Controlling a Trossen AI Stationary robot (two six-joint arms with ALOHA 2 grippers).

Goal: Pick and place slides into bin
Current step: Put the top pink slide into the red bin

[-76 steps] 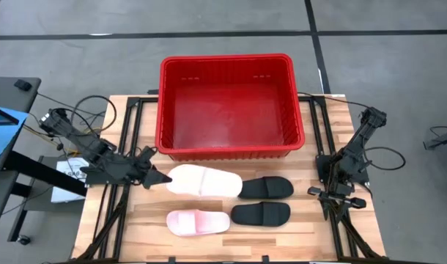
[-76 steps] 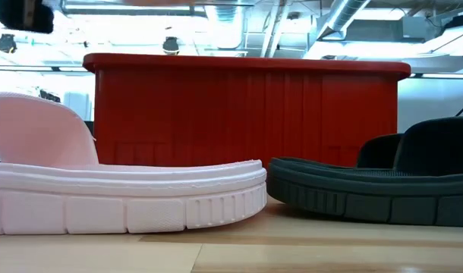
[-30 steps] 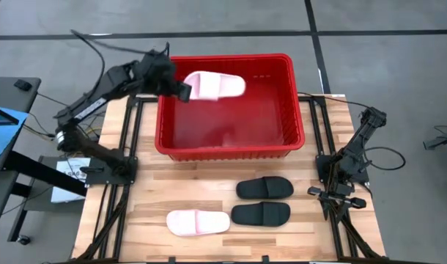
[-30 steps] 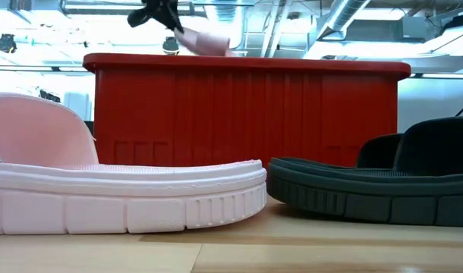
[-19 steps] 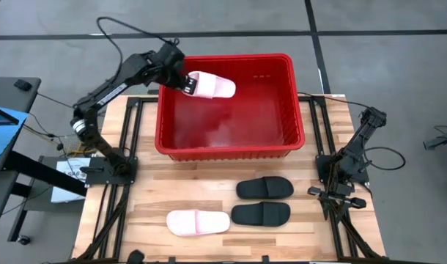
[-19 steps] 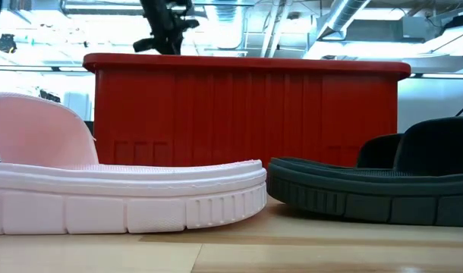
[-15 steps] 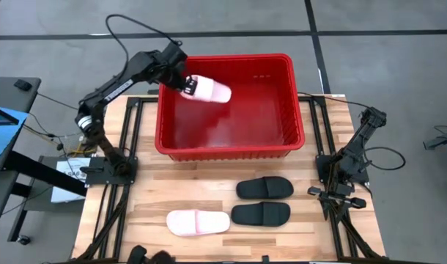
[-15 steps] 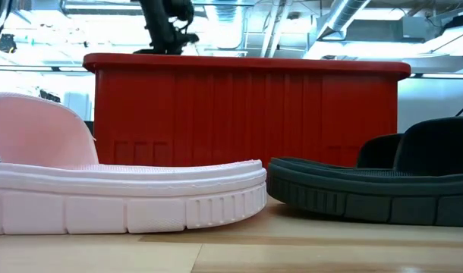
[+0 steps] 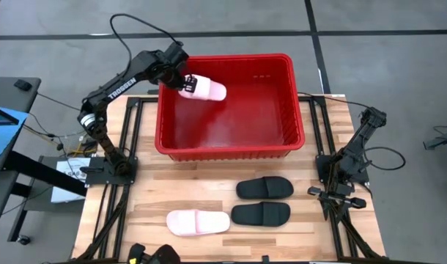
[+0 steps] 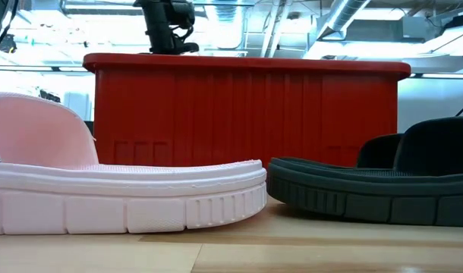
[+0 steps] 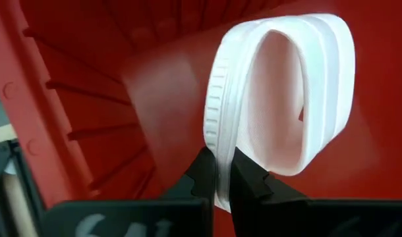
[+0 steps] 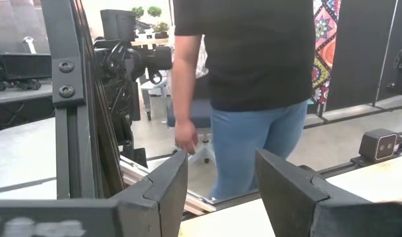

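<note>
The red bin (image 9: 227, 106) stands at the table's far middle. My left gripper (image 9: 183, 82) is over the bin's far left corner, shut on a pale pink slide (image 9: 203, 89), which also shows in the left wrist view (image 11: 280, 92). The second pink slide (image 9: 198, 221) lies on its sole near the front edge. Two black slides (image 9: 264, 188) (image 9: 261, 214) lie on their soles to its right. My right gripper (image 12: 221, 184) is open and empty at the table's right edge. My left gripper pinches the pink slide's sole edge (image 11: 217, 148) at one end between its two fingers. The fingers reach in from the bin's left side, slanting down. The slide hangs slanting, one end down, held clear above the bin's floor.
A person in a black shirt and jeans (image 12: 254, 85) stands beyond the table's right side. Bare wooden tabletop (image 9: 143, 213) lies left of the front pink slide. Dark frame rails (image 9: 124, 183) run along both sides.
My left gripper has carried the pink slide to above the bin's far left corner, and the slide has tipped from flat to slanting, one end down. The hold has stayed shut.
</note>
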